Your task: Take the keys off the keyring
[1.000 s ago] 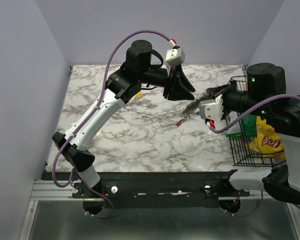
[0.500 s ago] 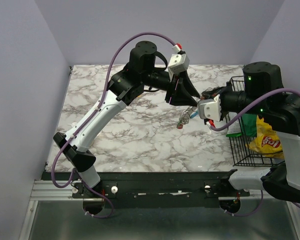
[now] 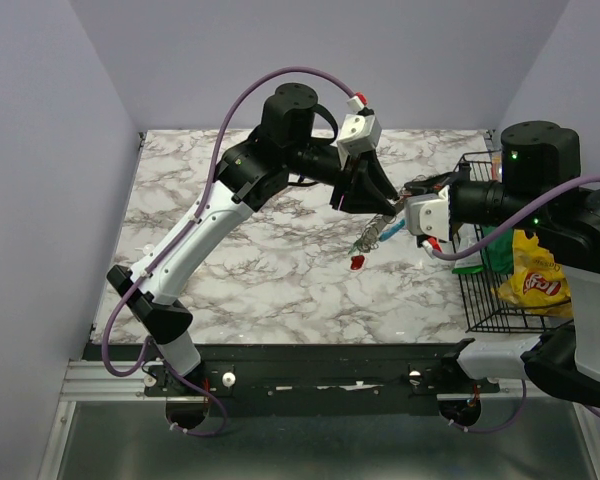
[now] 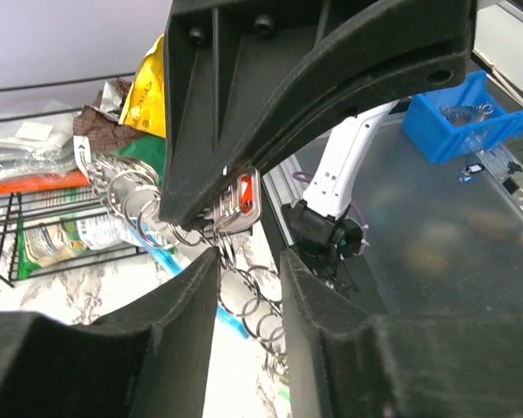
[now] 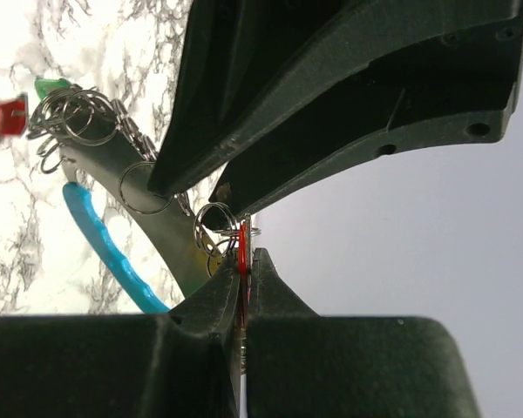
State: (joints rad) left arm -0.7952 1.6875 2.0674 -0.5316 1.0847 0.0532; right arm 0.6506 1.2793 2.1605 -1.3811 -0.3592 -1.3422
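Observation:
The keyring (image 3: 382, 231) hangs in the air over the table's right middle, its blue part (image 5: 105, 246) and dark grey part (image 5: 142, 165) strung with several small wire rings (image 4: 253, 300). A red key (image 3: 357, 263) and a green key (image 5: 48, 85) dangle at its low end. My right gripper (image 5: 244, 257) is shut on another red key (image 5: 242, 244), seen edge-on, at the ring's top. My left gripper (image 4: 248, 257) is open, its fingers (image 4: 187, 313) either side of the hanging wire rings, tip to tip with the right gripper (image 3: 408, 196).
A black wire basket (image 3: 477, 290) stands at the table's right edge with a yellow chip bag (image 3: 532, 282) and green packets in it. Purple cables loop over both arms. A blue bin (image 4: 460, 122) sits off the table.
My left gripper has moved right and closed in on the right gripper. The keyring now hangs lower and steeper, with the red key swung down.

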